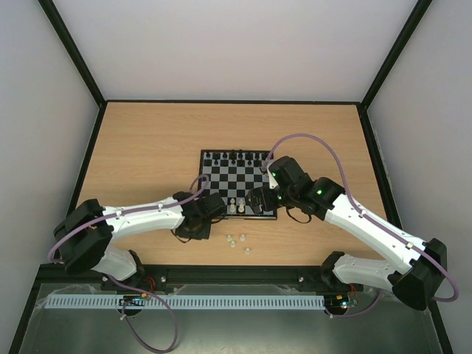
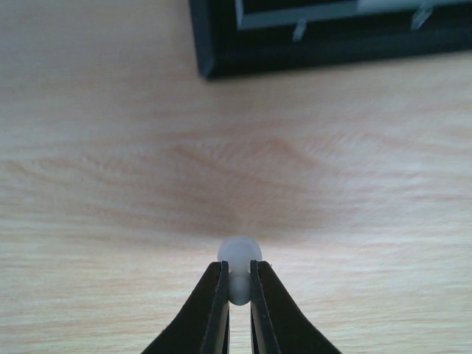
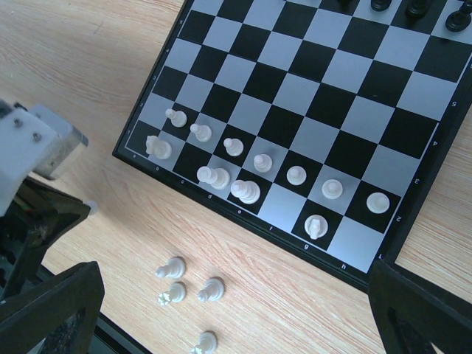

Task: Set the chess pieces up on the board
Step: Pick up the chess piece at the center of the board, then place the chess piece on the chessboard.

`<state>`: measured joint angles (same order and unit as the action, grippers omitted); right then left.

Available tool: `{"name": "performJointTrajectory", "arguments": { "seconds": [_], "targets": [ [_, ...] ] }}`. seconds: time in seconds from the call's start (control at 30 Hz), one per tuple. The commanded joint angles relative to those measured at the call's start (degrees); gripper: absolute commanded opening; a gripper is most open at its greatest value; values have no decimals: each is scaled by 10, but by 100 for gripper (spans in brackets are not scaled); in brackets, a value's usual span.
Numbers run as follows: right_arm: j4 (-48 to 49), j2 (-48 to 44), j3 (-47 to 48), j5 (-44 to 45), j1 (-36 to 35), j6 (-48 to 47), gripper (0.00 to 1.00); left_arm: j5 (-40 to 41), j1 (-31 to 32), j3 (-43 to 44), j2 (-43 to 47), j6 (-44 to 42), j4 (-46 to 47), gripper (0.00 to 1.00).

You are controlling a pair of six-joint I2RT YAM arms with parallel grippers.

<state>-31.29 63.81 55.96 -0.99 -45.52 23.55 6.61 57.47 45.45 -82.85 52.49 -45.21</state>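
My left gripper (image 2: 239, 284) is shut on a small white pawn (image 2: 240, 255), its round head showing above the fingertips, just over the wood left of the board's near corner (image 2: 210, 66). From above, that gripper (image 1: 198, 223) sits at the near-left corner of the board (image 1: 221, 177). Several white chess pieces (image 3: 251, 192) stand on the two near rows, and black ones (image 1: 236, 156) line the far row. A few white pieces (image 3: 212, 289) lie loose on the table in front of the board. My right gripper (image 3: 236, 313) hangs open above the near-right part of the board, with nothing between its fingers (image 3: 51, 310).
The left arm's wrist block (image 3: 33, 151) sits close to the board's left corner. The metal rail (image 1: 221, 276) with the arm bases runs along the near edge. Black frame posts (image 1: 88, 155) border the wooden table (image 1: 147, 140).
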Motion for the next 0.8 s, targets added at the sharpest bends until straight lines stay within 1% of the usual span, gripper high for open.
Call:
{"name": "performJointTrajectory", "arguments": {
  "seconds": [0.0,0.13,0.33,0.6,0.77],
  "targets": [
    [-4,-6,-6,8,-4,-3,99,31,-26,70,-13,-46,-41,5],
    [-4,-6,-4,10,-4,-4,99,41,-61,122,-37,-86,-48,6],
    [-6,-4,-4,13,-4,-4,99,32,-104,172,-84,-135,-16,6],
    [-6,-5,-6,16,-4,-3,99,27,-125,226,-145,-171,-1,6],
    [-5,-7,-7,17,-5,-3,99,28,-129,237,-167,-179,2,6]
  ]
}}
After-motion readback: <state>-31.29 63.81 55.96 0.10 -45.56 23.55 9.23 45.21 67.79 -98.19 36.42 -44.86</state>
